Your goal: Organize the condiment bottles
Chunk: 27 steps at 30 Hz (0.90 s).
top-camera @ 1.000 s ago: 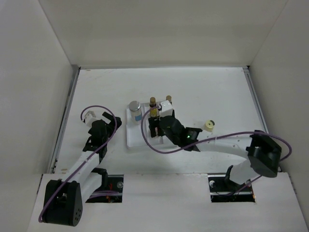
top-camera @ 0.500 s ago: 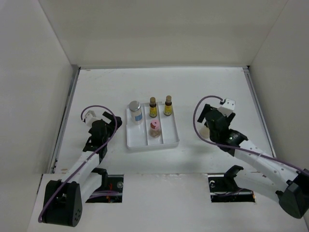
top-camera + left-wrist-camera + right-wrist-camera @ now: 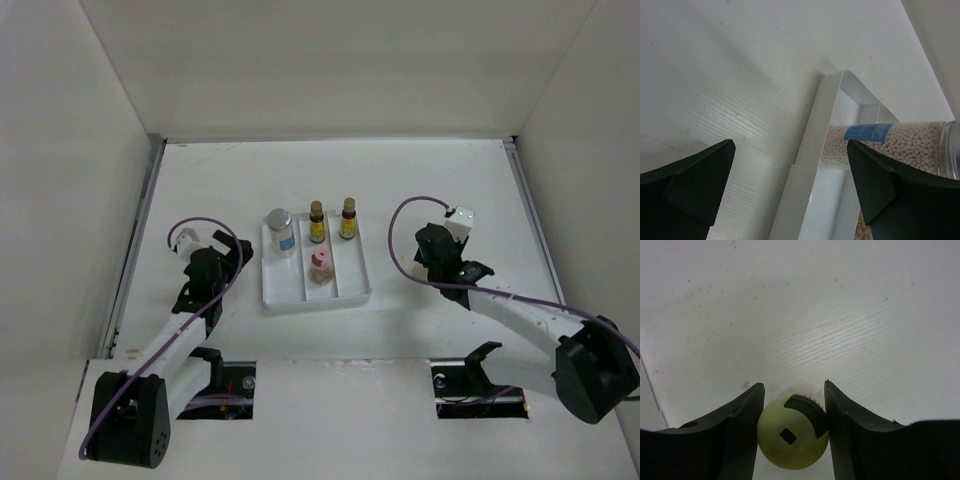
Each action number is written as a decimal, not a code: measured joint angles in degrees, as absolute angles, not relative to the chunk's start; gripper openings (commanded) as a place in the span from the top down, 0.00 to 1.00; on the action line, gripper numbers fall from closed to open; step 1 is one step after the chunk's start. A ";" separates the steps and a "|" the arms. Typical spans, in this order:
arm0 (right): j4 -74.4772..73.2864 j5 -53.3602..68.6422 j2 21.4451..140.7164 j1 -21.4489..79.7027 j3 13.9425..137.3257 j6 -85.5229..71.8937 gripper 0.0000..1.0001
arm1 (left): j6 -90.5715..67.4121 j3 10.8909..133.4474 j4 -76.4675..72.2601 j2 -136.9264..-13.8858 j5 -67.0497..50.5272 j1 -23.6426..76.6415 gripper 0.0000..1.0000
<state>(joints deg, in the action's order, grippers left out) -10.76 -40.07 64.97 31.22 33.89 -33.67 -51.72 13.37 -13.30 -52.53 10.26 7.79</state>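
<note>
The white tray [image 3: 352,292] holds a clear silver-capped bottle [image 3: 279,228], two slim brown bottles [image 3: 317,222] [image 3: 348,218] and a pink bottle [image 3: 321,266]. The cream bottle [image 3: 793,438] stands on the table right of the tray, and my right gripper [image 3: 793,395] is shut on its cap from above. In the top view my right gripper [image 3: 437,265] hides this bottle. My left gripper [image 3: 232,250] is open and empty just left of the tray. In the left wrist view the left gripper [image 3: 790,150] faces the tray rim [image 3: 812,145] and the clear bottle [image 3: 890,145].
White walls close in the table on the left, back and right. A metal rail [image 3: 135,240] runs along the left edge. Purple cables loop over both arms.
My right arm has swung from the tray out to the right and lowered over the cream bottle, its jaws now closed on the cap. The pink bottle stays in the tray. The left arm has not moved.
</note>
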 measured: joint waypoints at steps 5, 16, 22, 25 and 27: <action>-7.99 -41.19 64.36 35.05 34.13 -31.14 0.55 | -51.92 13.37 -13.28 -52.47 10.02 7.53 0.00; 2.85 -40.23 72.99 53.84 48.29 -24.86 0.54 | -52.29 13.39 -13.26 -54.06 9.89 7.53 0.00; 4.64 -38.52 81.28 56.21 49.93 -23.55 0.54 | -52.29 13.37 -12.43 -51.96 9.91 7.01 0.00; 4.62 -37.91 82.61 56.36 49.93 -23.59 0.52 | -52.27 13.39 -12.19 -51.35 9.91 6.55 0.00; 4.64 -37.85 82.76 56.36 49.87 -23.86 0.47 | -52.27 13.39 -12.08 -51.35 9.93 6.39 0.00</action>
